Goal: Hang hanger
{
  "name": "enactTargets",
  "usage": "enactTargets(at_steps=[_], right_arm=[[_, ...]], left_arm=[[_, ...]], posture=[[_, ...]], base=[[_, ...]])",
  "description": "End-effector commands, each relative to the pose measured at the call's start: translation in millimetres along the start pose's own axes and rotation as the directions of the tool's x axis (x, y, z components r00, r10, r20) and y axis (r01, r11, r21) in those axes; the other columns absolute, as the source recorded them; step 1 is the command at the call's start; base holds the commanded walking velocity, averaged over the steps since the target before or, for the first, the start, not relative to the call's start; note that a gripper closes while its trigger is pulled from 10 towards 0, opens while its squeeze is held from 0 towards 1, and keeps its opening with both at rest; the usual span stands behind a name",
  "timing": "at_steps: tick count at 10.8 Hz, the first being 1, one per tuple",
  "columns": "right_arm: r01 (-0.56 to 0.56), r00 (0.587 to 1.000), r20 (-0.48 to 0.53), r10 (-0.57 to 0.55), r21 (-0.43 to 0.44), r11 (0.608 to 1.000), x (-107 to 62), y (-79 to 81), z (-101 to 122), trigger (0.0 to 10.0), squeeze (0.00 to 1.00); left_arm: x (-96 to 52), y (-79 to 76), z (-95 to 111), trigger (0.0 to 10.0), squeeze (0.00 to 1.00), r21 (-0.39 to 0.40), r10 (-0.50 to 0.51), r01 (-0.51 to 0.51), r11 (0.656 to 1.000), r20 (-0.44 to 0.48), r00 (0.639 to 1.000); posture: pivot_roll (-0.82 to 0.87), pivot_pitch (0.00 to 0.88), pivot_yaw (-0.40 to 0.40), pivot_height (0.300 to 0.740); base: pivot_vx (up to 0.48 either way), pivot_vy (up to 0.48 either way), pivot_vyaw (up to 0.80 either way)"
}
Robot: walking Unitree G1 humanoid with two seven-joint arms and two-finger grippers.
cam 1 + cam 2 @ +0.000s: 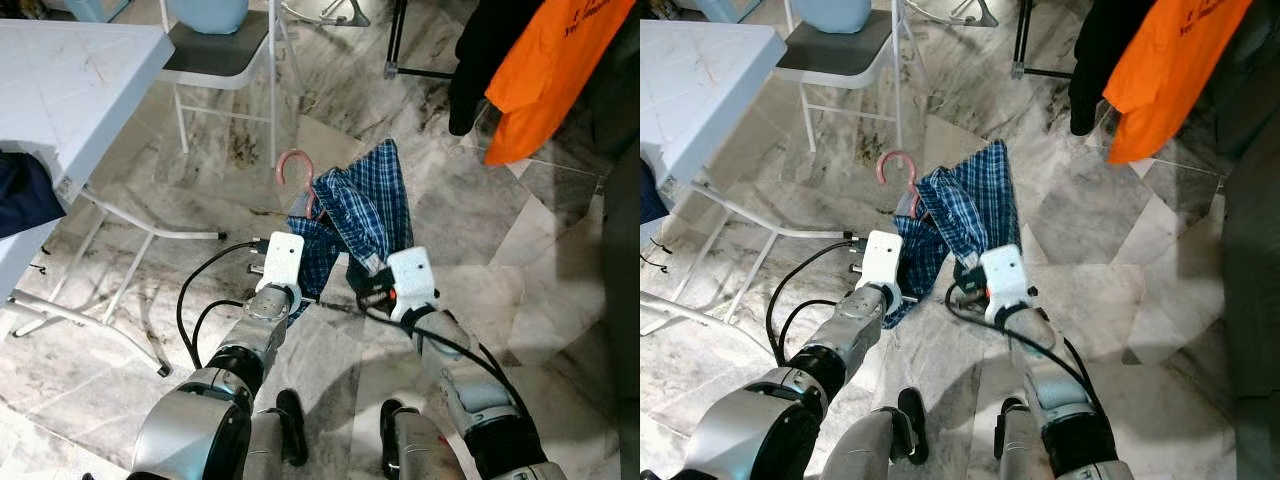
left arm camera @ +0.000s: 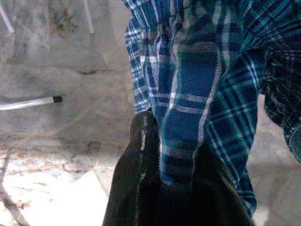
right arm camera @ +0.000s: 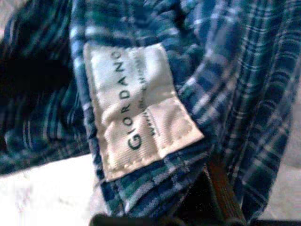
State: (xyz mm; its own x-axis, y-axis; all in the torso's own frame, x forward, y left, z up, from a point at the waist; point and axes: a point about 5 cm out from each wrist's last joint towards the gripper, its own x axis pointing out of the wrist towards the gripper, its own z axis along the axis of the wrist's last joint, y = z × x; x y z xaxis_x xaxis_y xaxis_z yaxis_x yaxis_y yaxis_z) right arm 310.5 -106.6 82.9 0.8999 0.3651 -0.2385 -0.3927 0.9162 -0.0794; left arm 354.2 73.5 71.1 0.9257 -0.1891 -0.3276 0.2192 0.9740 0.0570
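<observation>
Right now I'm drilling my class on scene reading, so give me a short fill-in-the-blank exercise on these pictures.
1. Both grippers hold a blue ____ shirt.
2. The hanger's hook is ____ in colour.
3. The white label inside the shirt reads ____.
4. The garment hanging ahead on the robot's right is ____.

Missing words: plaid; pink; GIORDANO; orange

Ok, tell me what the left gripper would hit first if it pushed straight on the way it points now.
Probably the plaid shirt itself: the left gripper is already shut on a fold of it, and the cloth fills the line ahead. Beyond that lies the marble floor, though depth is hard to judge.
</observation>
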Motion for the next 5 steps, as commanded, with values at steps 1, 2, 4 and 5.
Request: enactTargets(at_steps=[1,2,4,5], right_arm=[[-0.041,0.998,-0.054,0.04,-0.015,0.999,-3.9,5.9,-13.1,10.0,0.71],[-0.039,0.995,-0.094,0.037,-0.025,0.999,-7.9,0.6,-20.1,10.0,1.0],[0.004,0.98,-0.2,-0.021,-0.087,0.996,-14.6,-11.1,-42.8,10.0,1.0],[-0.022,0.97,-0.244,-0.007,-0.115,0.993,-19.7,-11.3,-55.6,10.0,1.0]], left_arm=[[0.2,9.3,4.0,0.0,0.0,-0.001,0.024,-0.024,1.0,0.028,0.999],[0.6,17.0,6.2,0.0,0.0,-0.012,0.044,-0.044,0.999,0.031,0.999],[1.3,25.2,10.9,0.0,0.0,-0.035,0.076,-0.074,0.997,0.04,0.996],[1.8,29.6,14.6,0.0,0.0,-0.041,0.083,-0.081,0.996,0.051,0.995]], posture=[[-0.17,0.24,0.103,0.74],[-0.17,0.241,0.102,0.74],[-0.17,0.243,0.102,0.74],[-0.17,0.245,0.105,0.74]], base=[[0.0,0.0,0.0],[0.0,0.0,0.0],[0.0,0.0,0.0],[0.0,0.0,0.0]])
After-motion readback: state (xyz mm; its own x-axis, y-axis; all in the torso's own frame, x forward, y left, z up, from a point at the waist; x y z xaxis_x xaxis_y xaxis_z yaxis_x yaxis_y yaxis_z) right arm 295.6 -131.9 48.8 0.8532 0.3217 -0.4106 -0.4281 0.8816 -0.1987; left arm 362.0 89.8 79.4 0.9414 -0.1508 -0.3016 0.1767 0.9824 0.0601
